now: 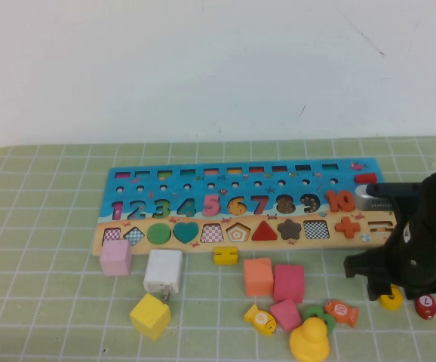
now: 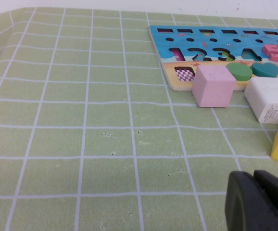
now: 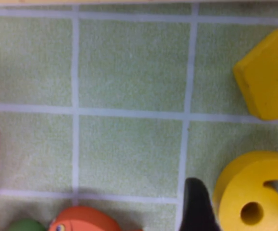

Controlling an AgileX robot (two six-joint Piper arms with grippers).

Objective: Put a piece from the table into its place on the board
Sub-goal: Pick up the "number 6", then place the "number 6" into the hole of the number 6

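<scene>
The number-and-shape board (image 1: 241,202) lies across the middle of the green mat. A yellow number 6 (image 3: 252,192) lies flat on the mat in front of the board's right end; it peeks out under the right arm in the high view (image 1: 391,300). My right gripper (image 1: 388,290) is low over it and open. One black finger (image 3: 195,208) sits right beside the 6; the other is out of frame. My left gripper (image 2: 260,202) is shut and empty, well above bare mat left of the board, and out of the high view.
Loose pieces lie in front of the board: pink cube (image 1: 115,257), white block (image 1: 163,271), yellow cube (image 1: 151,316), orange cube (image 1: 258,276), magenta cube (image 1: 288,283), yellow duck (image 1: 309,341), orange fish (image 1: 342,311). A yellow pentagon (image 3: 268,77) lies close to the 6.
</scene>
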